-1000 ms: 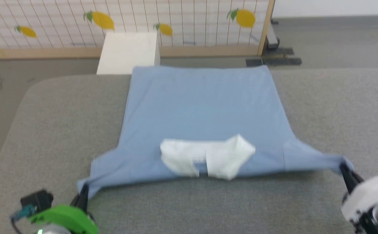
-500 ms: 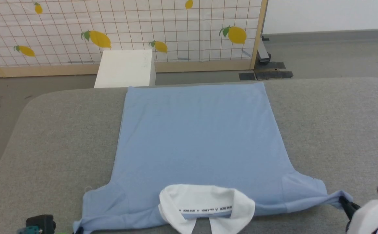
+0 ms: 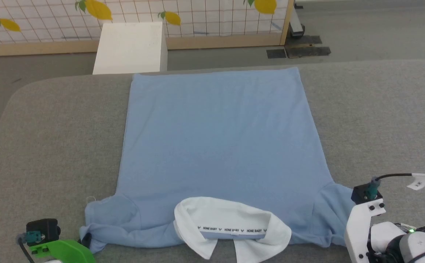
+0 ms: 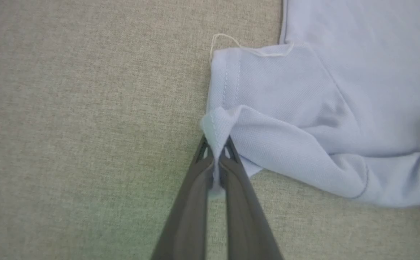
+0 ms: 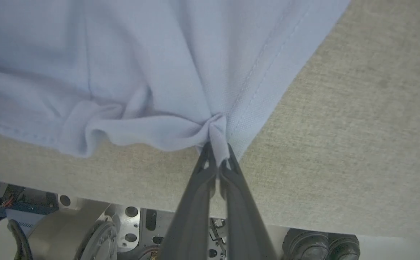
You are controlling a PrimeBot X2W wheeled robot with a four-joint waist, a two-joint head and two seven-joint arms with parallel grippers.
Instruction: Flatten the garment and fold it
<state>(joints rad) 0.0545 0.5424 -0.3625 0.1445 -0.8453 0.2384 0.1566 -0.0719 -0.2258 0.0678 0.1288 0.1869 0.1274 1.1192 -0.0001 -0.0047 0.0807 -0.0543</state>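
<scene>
The garment, a light blue polo shirt, lies spread flat on the grey padded table, hem at the far side. Its white collar is near the front edge. My left gripper is shut on the corner of the left sleeve, which lies slack and folded; in the head view it sits at the lower left. My right gripper is shut on a bunched bit of the right sleeve. The right arm's white wrist covers its fingers in the head view.
A white box stands on the floor just past the table's far edge, before a lemon-patterned screen. Bare grey table lies on both sides of the shirt. The right wrist view shows the table's front edge and my base below it.
The head camera has shifted. The sleeves, pulled taut outward a second ago, now lie slack and bunched; the right gripper has come inward toward the shirt's body. Both grippers still hold.
</scene>
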